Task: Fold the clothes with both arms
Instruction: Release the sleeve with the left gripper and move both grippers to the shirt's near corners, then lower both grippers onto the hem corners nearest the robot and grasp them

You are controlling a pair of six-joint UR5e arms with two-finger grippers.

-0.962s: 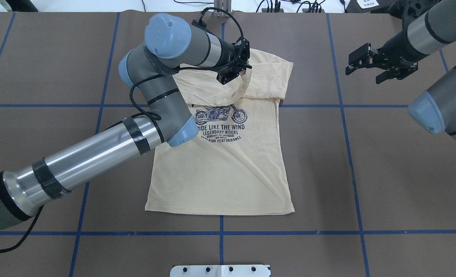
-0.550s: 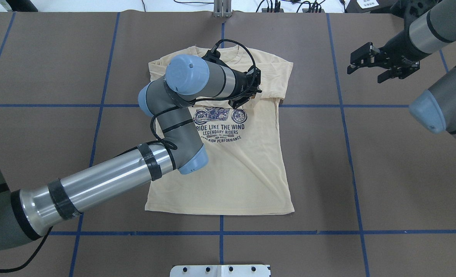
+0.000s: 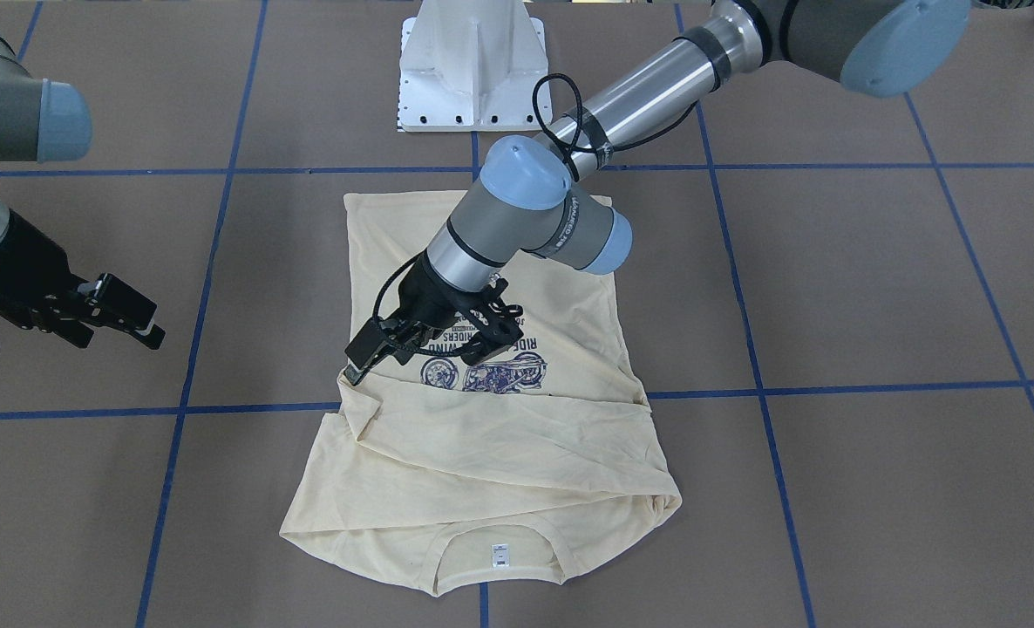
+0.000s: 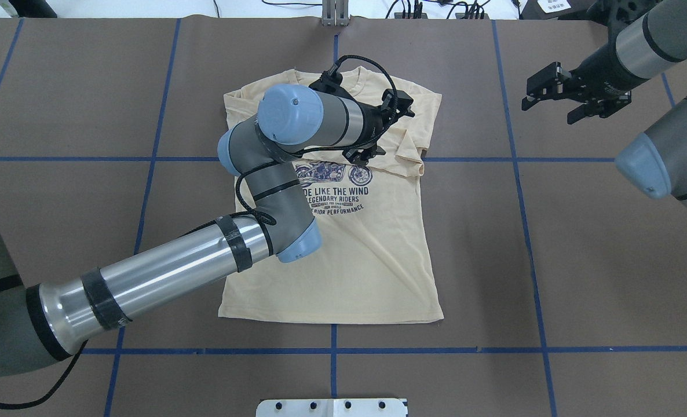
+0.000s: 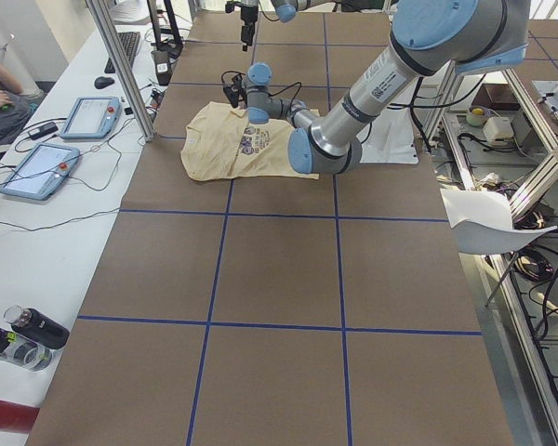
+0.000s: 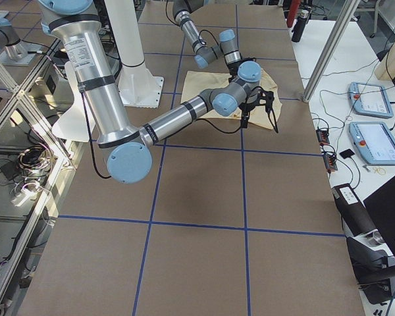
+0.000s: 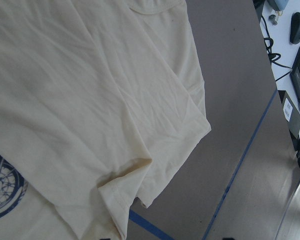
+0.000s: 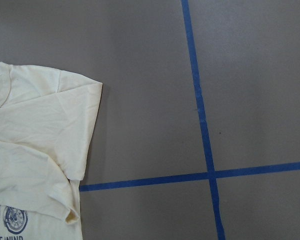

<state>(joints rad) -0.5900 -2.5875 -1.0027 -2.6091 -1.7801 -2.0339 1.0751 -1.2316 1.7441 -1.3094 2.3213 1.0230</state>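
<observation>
1 T-shirt (image 4: 349, 260), 2 hands: left hand (image 4: 388, 130) over it, right hand (image 4: 547, 113) apart.

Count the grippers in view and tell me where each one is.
2. The left gripper is over the shirt, near its collar end, open. The right gripper is over the table, off to the shirt's side, also open. None seems hidden.

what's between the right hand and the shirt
Between the black right hand and pale cream-yellow shirt: only bare brown table cover and one blue tape line, overhead view.
</observation>
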